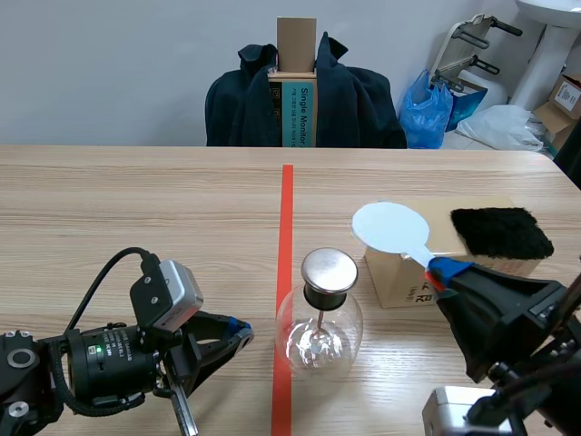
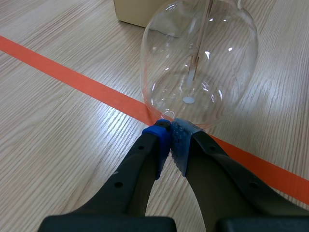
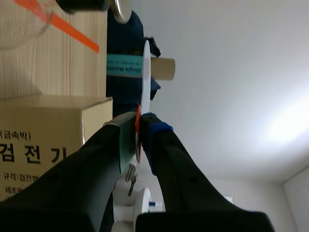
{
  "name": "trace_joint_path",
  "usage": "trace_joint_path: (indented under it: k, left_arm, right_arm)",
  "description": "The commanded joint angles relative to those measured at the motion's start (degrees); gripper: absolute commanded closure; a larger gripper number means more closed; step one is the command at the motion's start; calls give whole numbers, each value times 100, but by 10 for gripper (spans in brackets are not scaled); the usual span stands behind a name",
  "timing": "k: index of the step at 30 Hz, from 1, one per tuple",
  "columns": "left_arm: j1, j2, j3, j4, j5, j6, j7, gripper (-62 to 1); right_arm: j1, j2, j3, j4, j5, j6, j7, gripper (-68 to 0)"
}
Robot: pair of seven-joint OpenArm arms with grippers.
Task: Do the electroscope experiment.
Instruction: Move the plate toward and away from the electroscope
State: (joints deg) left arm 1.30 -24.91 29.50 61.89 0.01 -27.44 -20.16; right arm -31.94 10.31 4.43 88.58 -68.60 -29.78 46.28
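Observation:
The electroscope (image 1: 320, 327), a round glass flask (image 2: 198, 63) with a metal disc cap (image 1: 329, 270), stands on the orange tape line at the table's front. My left gripper (image 1: 238, 331) lies low just left of it, shut on nothing, pads (image 2: 179, 140) almost at the flask's base. My right gripper (image 1: 442, 272) is shut on the red handle of a white round paddle (image 1: 390, 227), seen edge-on as a thin paddle (image 3: 145, 77) in the right wrist view. The disc hangs just right of the cap, above the box's corner.
A cardboard box (image 1: 408, 277) stands right of the flask with a black fur pad (image 1: 501, 232) on top. Across the table is a chair draped in a dark jacket (image 1: 354, 100). Bags and boxes sit on the floor at the far right.

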Motion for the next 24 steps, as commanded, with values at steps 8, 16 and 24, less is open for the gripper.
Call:
trace_joint_path:
  k: [8, 16, 24]
  left_arm:
    - [26, 44, -59, 74, -59, -13, -98, -23]
    - [26, 44, -59, 74, -59, -13, -98, -23]
    - [26, 44, -59, 74, -59, -13, -98, -23]
  right_arm:
    - [52, 48, 39, 138, 66, -63, -973, -8]
    - [52, 48, 39, 138, 66, -61, -1294, -8]
    - [55, 50, 39, 138, 66, -63, -573, -8]
